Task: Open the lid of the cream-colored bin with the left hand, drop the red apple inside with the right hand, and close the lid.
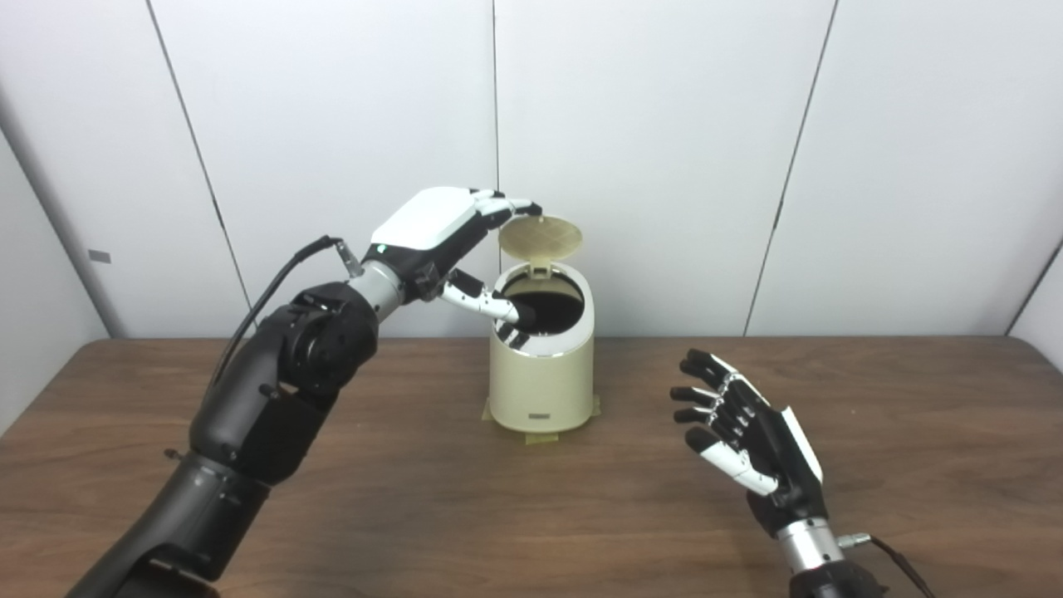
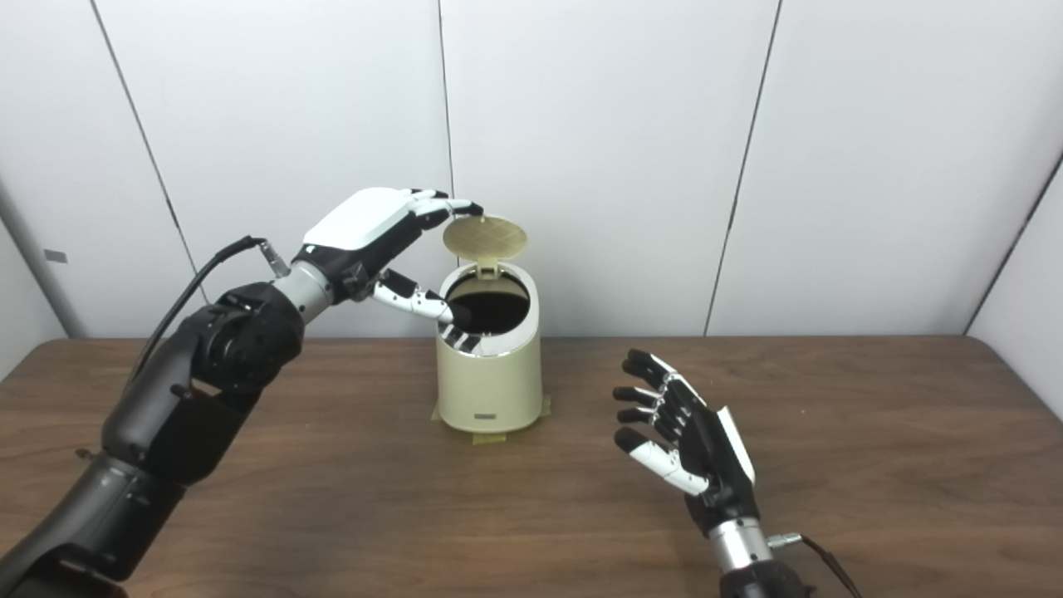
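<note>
Dark wooden bench (image 1: 249, 531) is carrying the cream-colored plastic bin (image 1: 541, 374); left hand (image 1: 440, 228) fingers are propping its light hinged lid (image 1: 541, 237) by the rim, right hand (image 1: 747, 436) is hovering empty, fingers spread; no apple visible.

No readable text in either view.

The cream-colored bin (image 1: 541, 365) carries a small dark label plate (image 1: 541, 414) low on its front wall, just above the base, but whatever is printed on it is too small and blurred to make out. A small grey tag (image 1: 99, 257) is fixed on the wall panel at the far left; nothing on it can be read either.
</note>
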